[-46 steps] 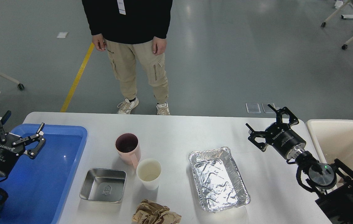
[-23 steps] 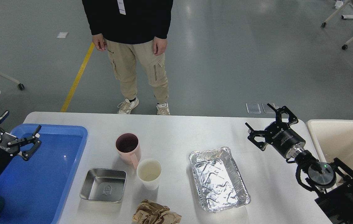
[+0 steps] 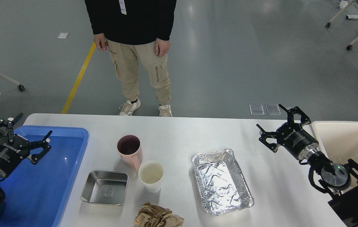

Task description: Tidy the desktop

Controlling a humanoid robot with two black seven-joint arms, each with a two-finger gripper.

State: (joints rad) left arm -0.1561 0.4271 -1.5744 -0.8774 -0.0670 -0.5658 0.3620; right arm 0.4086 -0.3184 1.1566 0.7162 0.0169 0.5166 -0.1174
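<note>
Where it shows bare, desktop (image 3: 179,132) white, matte, smooth — corners rounded

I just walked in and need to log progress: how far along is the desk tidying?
Little looks done: the blue tray holds just a dark teal item and the beige bin looks empty. Nothing is in hand either; the left gripper and right gripper hover open. Left on the desktop: pink mug, white cup, steel dish, foil tray and crumpled paper.
</note>
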